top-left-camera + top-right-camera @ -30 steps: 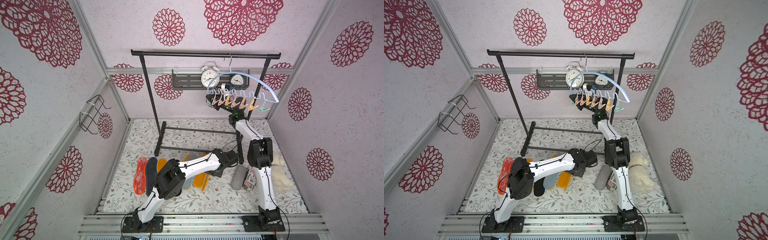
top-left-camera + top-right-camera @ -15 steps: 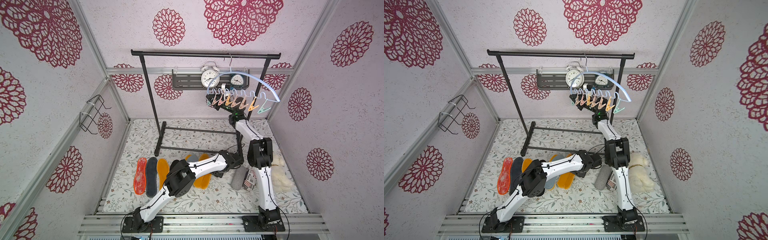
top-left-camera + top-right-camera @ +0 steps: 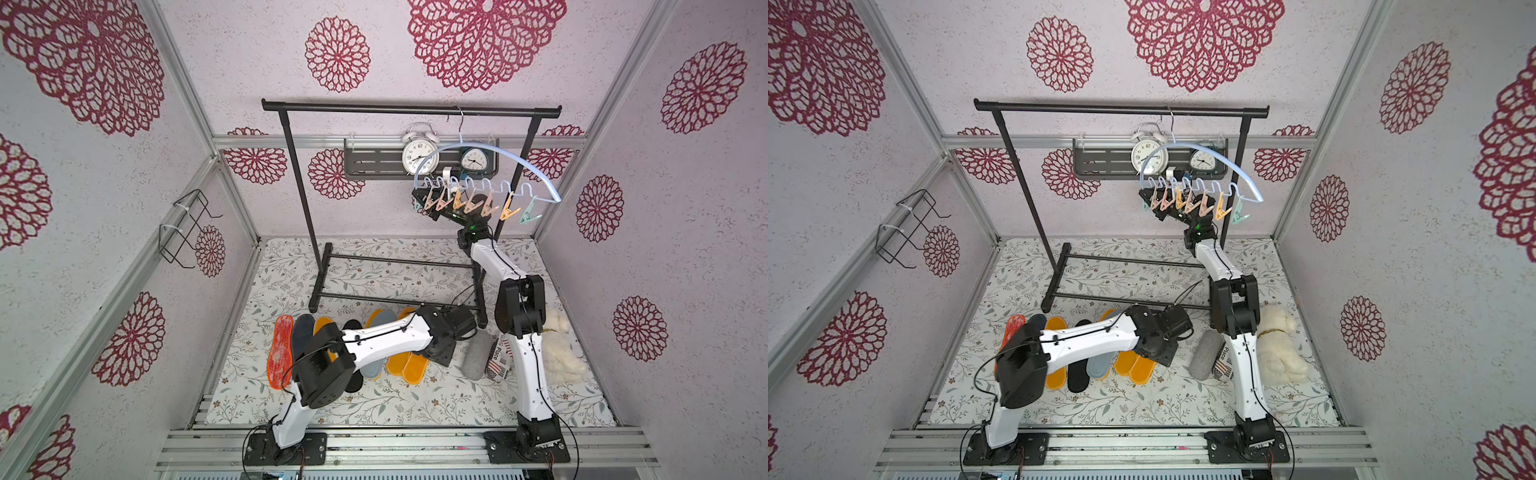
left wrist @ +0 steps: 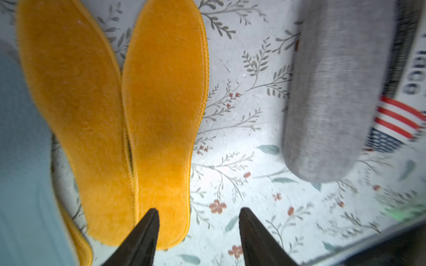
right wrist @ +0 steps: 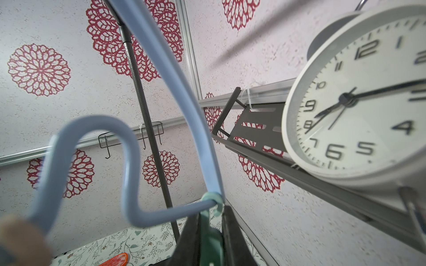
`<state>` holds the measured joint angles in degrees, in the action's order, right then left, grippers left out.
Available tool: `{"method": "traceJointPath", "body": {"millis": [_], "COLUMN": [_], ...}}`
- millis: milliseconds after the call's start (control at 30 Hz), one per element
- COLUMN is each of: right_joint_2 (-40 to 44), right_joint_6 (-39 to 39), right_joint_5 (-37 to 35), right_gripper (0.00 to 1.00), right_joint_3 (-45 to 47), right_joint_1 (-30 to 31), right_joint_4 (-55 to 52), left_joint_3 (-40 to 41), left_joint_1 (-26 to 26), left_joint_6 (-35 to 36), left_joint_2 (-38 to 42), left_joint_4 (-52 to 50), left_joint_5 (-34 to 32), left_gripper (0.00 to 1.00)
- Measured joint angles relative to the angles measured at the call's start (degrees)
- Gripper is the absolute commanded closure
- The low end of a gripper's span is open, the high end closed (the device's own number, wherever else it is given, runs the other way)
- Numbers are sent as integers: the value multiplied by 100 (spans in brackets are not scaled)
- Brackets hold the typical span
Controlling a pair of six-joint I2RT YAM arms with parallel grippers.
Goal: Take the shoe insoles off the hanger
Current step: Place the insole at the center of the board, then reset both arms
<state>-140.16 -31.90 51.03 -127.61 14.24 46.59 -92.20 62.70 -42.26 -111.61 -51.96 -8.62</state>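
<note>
The black garment rack point(image 3: 411, 110) carries the pale blue hanger point(image 5: 171, 76) by its hook, just above the right gripper point(image 5: 211, 210). Its jaws are clenched on a mint clothespin point(image 5: 209, 235), probably to squeeze it open. No pin holds an insole. The shoe insoles point(image 3: 280, 353) lie in a floor row beneath the left gripper point(image 4: 199, 210), which is spread and empty above the end mustard-yellow insole point(image 4: 161, 103), so that insole lies free.
</note>
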Motion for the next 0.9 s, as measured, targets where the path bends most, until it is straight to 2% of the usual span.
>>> {"method": "traceJointPath", "body": {"millis": [133,233,333,467,600,733,800,900], "right_joint_2": [162,400,621,916,1598,2796,3536,4631], "right_joint_6": [501,717,793,837,927,1180,1307,1539], "right_joint_5": [-205,-417,-597,-728,-837,-1167,-1434,-1818], "right_gripper": [66,54,47,46,47,49,51,49], "right_joint_3": [190,892,1698,2682,3952,5681,6625,7882], "right_joint_1": [0,-2,-11,-17,-13,4,15,22], "right_joint_4": [-695,-828,-772,-566,-326,-74,-37,-61], "left_joint_3": [1182,1932,2555,3018,3333,3770,4037,4518], "left_joint_1": [-197,-601,-1075,-1646,-2041,-2520,-2824,-3244], "left_joint_6": [-111,-181,-221,-195,-35,225,378,638], "left_joint_2": [1405,2188,2789,3261,3565,4015,4332,4929], "left_joint_4": [581,892,1137,1279,1447,1803,2055,2505], "left_joint_5": [-328,-577,-761,-918,-1108,-1340,-1497,-1812], "left_gripper": [40,40,38,37,36,35,31,30]}}
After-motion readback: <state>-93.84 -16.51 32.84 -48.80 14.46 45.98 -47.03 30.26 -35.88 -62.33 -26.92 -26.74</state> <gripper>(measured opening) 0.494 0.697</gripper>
